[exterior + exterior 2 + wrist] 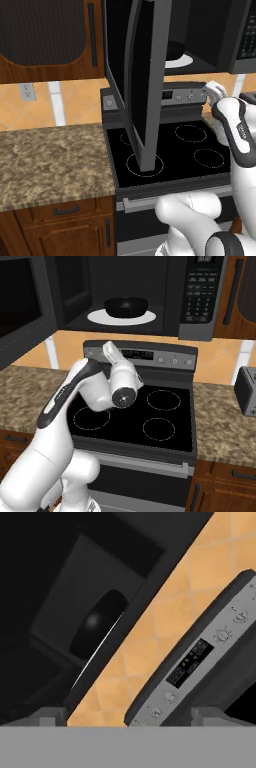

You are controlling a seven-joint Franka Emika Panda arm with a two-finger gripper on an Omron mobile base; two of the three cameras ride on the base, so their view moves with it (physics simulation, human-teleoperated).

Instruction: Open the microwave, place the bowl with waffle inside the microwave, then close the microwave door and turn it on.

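Claw (pixel 128 716) tips stand wide apart with nothing between them, aimed up past the stove (pixel 150 421) toward the microwave (pixel 150 291). Four burner rings mark the black stove top; its panel writing is too small to read. Beyond, the microwave door (pixel 142 85) stands swung open, and one black bowl (pixel 126 307) sits on the white turntable (pixel 100 318) inside.

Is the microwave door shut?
No, the microwave door hangs wide open over the stove, and the bowl sits inside on the white plate.
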